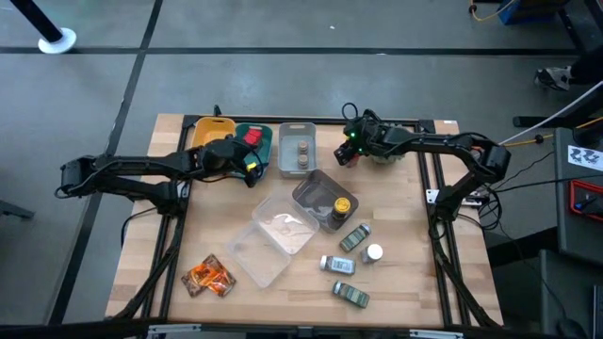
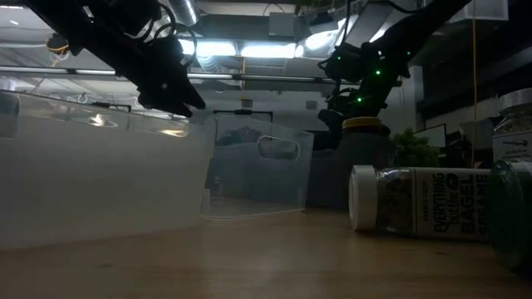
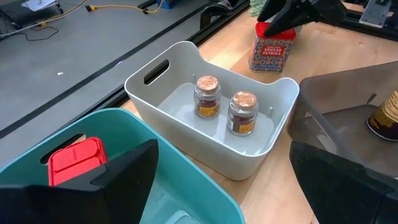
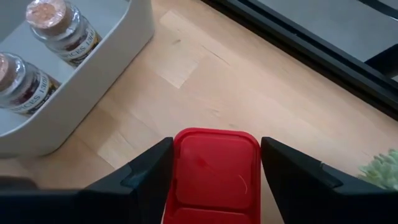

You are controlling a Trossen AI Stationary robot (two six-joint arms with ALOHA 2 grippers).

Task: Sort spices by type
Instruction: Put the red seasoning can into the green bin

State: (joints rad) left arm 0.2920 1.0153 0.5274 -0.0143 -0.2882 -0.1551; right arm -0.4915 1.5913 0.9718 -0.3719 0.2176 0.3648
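My right gripper [image 4: 216, 163] is at the table's far edge, between the grey bin [image 1: 298, 149] and a green plant [image 4: 380, 169], shut on a red-lidded paprika tin [image 3: 272, 51] that stands on the wood. My left gripper [image 3: 224, 186] is open and hovers over the teal bin [image 3: 134, 186]. That bin holds another red tin [image 3: 74, 160]. Two small brown cork-topped jars [image 3: 224, 109] stand in the grey bin. Orange foil packets [image 1: 209, 275] lie near the front left. Green-labelled jars [image 1: 355, 237] and a white-capped bottle [image 1: 374, 252] lie at the front right. My right gripper holds the paprika tin by its red lid [image 4: 214, 186], pinched between the two fingers on opposite sides. The fingers [image 3: 292, 15] come from above, pointing down. The tin is upright, with its base on the table.
A yellow bin [image 1: 212, 132] sits left of the teal one. Clear trays [image 1: 278, 235] and a dark tray [image 1: 316, 193] holding a yellow-lidded jar [image 1: 341, 207] fill the table's middle. A seasoning jar [image 2: 416, 199] lies on its side near the front.
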